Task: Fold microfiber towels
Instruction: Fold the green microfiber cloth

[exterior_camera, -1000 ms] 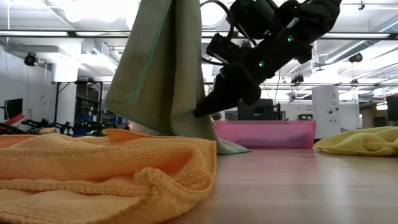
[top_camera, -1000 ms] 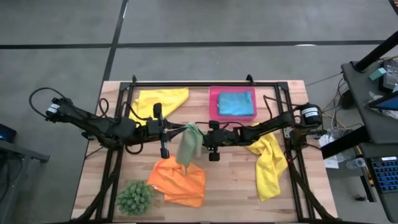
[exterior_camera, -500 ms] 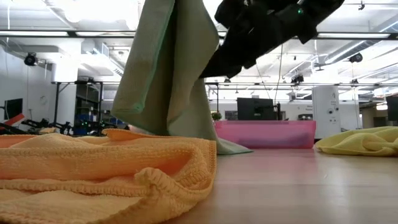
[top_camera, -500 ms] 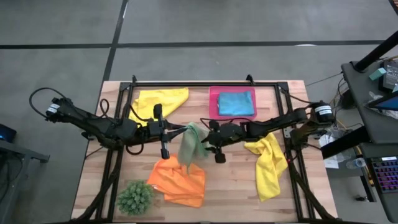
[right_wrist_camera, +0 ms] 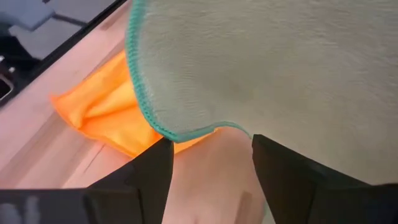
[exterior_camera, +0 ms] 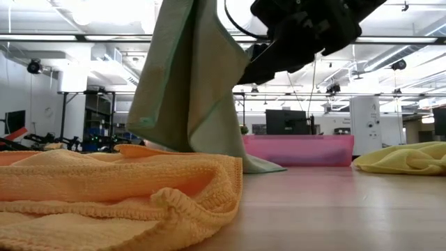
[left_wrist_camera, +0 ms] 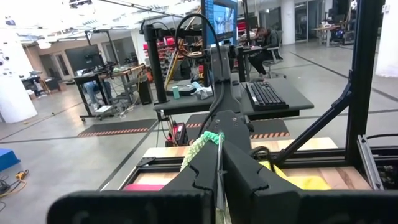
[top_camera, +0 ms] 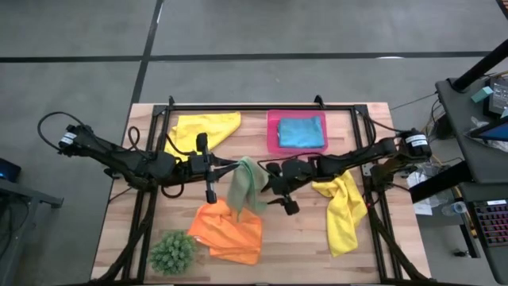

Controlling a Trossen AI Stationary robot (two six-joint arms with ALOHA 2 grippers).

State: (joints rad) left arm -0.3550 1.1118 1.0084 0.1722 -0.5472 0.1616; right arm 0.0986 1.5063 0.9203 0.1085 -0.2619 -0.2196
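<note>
A sage green towel (top_camera: 244, 187) hangs from my left gripper (top_camera: 232, 165), which is shut on it above the table's middle. The towel's lower end (exterior_camera: 261, 166) lies on the table behind the orange towel (top_camera: 228, 232). My right gripper (right_wrist_camera: 211, 155) is open and comes at the hanging towel from the table's right. Its fingertips stand just short of the towel's teal-stitched edge (right_wrist_camera: 186, 134). In the low view my right gripper (exterior_camera: 245, 78) is high up beside the cloth. My left gripper pinches the green towel's top edge (left_wrist_camera: 208, 142) between its two fingers, which lie level and come from the table's left. A little of the stitched edge sticks out past the fingertips. The towel hangs slack below them, its lower end on the table. My right gripper may or may not touch the towel's edge; I cannot tell.
A yellow towel (top_camera: 205, 127) lies at the far left. A turquoise towel (top_camera: 302, 131) lies folded in the pink tray (top_camera: 272, 135). Another yellow towel (top_camera: 343, 210) lies at the right, partly under my right arm. A spiky green plant ball (top_camera: 172, 253) sits at the near left corner.
My right gripper has risen along the hanging green towel from its lower part to about mid-height. It has tipped up toward level and rolled at the wrist. The towel still hangs from my left gripper with its lower end on the table.
</note>
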